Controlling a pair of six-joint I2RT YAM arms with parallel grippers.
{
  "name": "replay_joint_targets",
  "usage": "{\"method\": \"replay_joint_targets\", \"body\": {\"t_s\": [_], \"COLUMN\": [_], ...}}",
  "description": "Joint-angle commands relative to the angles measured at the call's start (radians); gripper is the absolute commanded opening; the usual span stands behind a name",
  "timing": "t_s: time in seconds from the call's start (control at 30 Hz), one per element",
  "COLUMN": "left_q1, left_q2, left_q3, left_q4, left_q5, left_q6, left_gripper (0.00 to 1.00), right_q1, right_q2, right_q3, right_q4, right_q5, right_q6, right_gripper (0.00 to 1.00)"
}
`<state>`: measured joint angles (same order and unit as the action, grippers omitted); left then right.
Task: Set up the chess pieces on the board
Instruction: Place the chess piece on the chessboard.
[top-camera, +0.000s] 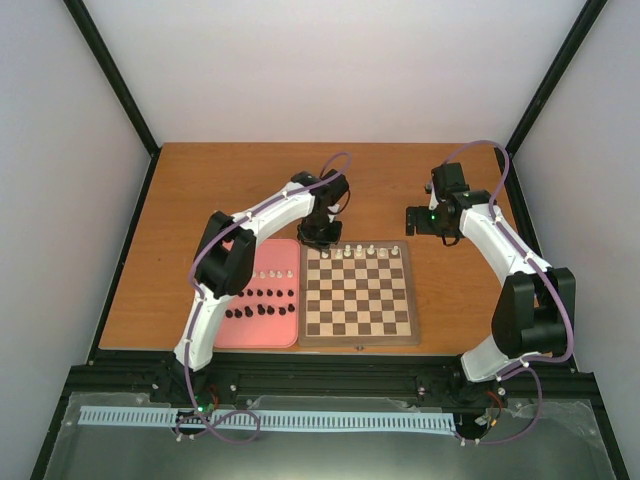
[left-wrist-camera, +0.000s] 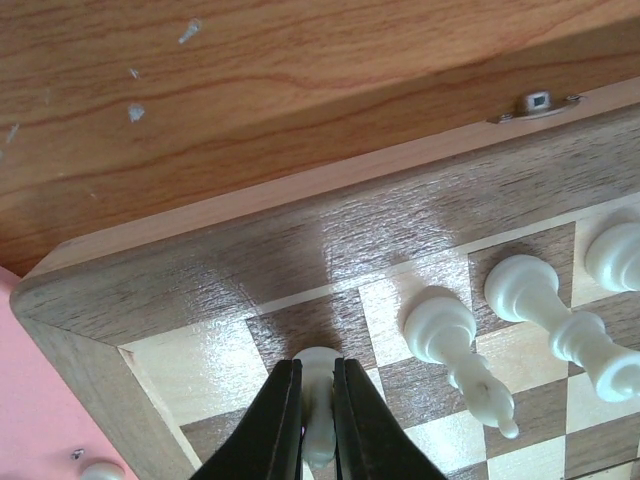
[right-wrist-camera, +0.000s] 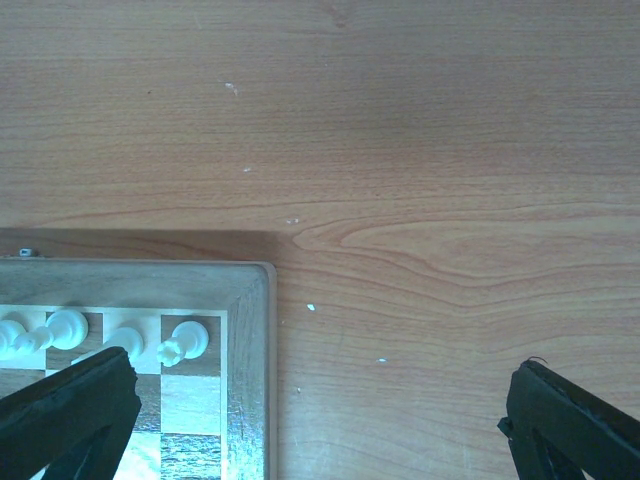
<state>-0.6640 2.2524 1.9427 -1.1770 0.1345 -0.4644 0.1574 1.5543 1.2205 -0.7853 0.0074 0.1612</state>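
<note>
Nearest to us in the top view stand the two arms, the left arm (top-camera: 210, 300) and the right arm (top-camera: 520, 300), at the near edge of the table (top-camera: 250, 190). Between them lies one board (top-camera: 360, 320), with one pink tray (top-camera: 280, 332) just beside it on the left. On the tray we see one short row of white pieces (top-camera: 276, 273) and two rows of black pieces (top-camera: 262, 310), too small to count surely. More white pieces stand along the far row of the board. The left gripper (top-camera: 322, 238) is at the board's far left corner. The right gripper (top-camera: 420, 222) hangs over the table near the far right corner.

From the left wrist, the two fingers (left-wrist-camera: 275, 420) are closed on one white piece (left-wrist-camera: 318, 420), at the dark square beside the corner square. Three more white ones stand to its right.

From the right wrist, the jaws stand wide apart and hold nothing. We count at least four white pieces on the board.
</note>
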Motion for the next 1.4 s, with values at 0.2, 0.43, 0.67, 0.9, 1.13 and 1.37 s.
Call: {"method": "replay_joint_targets", "body": {"t_s": [0.2, 0.43, 0.67, 0.9, 1.13, 1.37], "left_q1": [-0.011, -0.011, -0.011, -0.009, 0.062, 0.253], "left_q2": [0.015, 0.014, 0.0, 0.006, -0.033, -0.273], "left_q3": [0.053, 0.058, 0.065, 0.166, 0.245, -0.067], "left_q4": [-0.027, -0.026, -0.026, -0.083, -0.119, -0.044], "left_q5": [-0.013, -0.008, -0.019, -0.103, -0.211, -0.304], "left_q6": [0.004, 0.009, 0.013, 0.038, 0.049, -0.009], "left_gripper": [0.17, 0.26, 0.36, 0.51, 0.77, 0.82], "right_q1": [-0.009, -0.009, -0.008, -0.009, -0.009, -0.009], "right_q2": [-0.018, -0.019, -0.019, -0.021, -0.022, -0.019], "right_q3": [-0.003, -0.002, -0.003, 0.001, 0.012, 0.018], "right_q4": [0.015, 0.014, 0.014, 0.008, 0.005, 0.004], "right_q5": [0.01, 0.009, 0.004, 0.007, -0.002, -0.018], "right_q6": [-0.011, -0.011, -0.009, -0.012, -0.018, -0.029], "right_gripper": [1.0, 1.0, 1.0, 1.0, 1.0, 1.0]}}
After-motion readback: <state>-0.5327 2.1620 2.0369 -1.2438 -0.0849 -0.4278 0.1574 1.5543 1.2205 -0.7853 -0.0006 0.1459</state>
